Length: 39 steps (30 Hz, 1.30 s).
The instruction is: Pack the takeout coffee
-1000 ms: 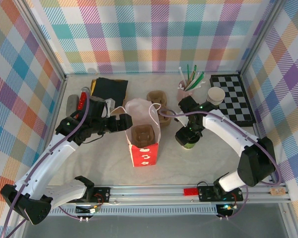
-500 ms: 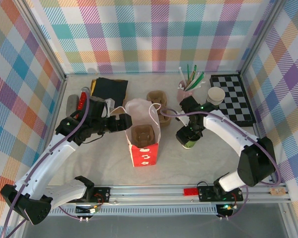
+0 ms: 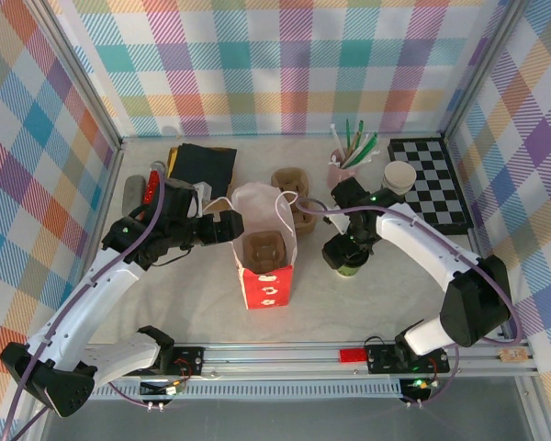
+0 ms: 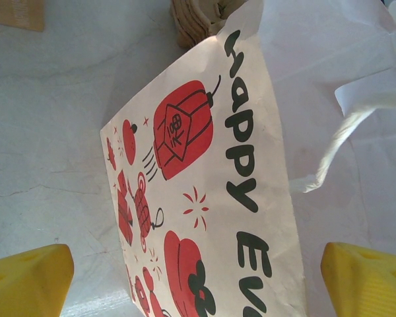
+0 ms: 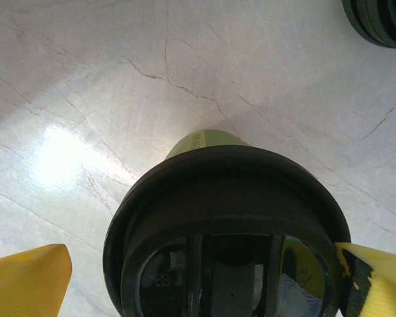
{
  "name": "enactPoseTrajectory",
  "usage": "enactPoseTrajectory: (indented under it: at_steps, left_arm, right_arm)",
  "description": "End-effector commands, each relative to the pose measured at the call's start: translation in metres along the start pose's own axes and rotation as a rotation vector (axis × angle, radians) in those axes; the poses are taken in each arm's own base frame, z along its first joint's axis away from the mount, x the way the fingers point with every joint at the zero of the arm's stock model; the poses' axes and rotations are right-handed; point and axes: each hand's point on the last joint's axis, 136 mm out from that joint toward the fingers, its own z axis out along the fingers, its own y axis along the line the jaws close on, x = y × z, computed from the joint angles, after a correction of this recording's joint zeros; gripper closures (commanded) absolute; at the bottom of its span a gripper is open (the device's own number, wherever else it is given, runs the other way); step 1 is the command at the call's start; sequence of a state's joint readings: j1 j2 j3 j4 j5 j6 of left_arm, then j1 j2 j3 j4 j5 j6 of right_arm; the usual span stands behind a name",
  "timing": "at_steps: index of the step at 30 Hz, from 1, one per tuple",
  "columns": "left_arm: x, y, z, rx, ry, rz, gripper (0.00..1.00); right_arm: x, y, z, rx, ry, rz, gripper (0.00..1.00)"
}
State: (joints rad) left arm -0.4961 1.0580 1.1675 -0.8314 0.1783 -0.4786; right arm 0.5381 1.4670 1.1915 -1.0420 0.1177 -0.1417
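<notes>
Left gripper (image 3: pixel 228 227) (image 4: pixel 197 281): jaws wide apart, straddling the left side of the red-and-white paper bag (image 3: pixel 266 277) (image 4: pixel 204 165), not pinching it. A cardboard cup carrier (image 3: pixel 262 248) sits inside the bag. The takeout coffee (image 3: pixel 353 266) (image 5: pixel 228 211) stands on the table just right of the bag. Right gripper (image 3: pixel 342 250) (image 5: pixel 201 281): jaws spread around its black lid, one finger at the rim, the other clear.

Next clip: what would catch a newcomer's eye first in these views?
The white paper bag with red lantern prints stands open mid-table, with a brown cardboard cup tray inside it. Just to its right, the right pincer hangs open around the black-lidded, green-banded paper cup. The left pincer sits open at the bag's left side.
</notes>
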Motion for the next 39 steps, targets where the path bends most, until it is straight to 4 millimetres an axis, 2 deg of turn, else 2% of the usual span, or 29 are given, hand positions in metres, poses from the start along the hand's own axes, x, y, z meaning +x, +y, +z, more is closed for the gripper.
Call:
enactPoseTrajectory:
  at_steps: [1,8,17,39]
  left_arm:
    - [-0.006,-0.004,-0.005,0.012,-0.027,0.011,0.04]
    - [-0.007,-0.004,-0.005,0.016,-0.03,0.008,0.04]
    - [-0.006,-0.003,-0.006,0.016,-0.03,0.009,0.04]
    - [-0.006,-0.003,-0.011,0.021,-0.04,0.007,0.04]
  right_arm:
    - [-0.005,0.004,-0.019,-0.005,-0.036,0.02,0.01]
    - [-0.006,-0.006,-0.029,0.06,-0.043,-0.004,0.01]
    - [0.008,-0.008,-0.011,0.074,0.029,-0.028,0.01]
    - [0.011,-0.008,0.014,0.056,0.069,-0.035,0.01]
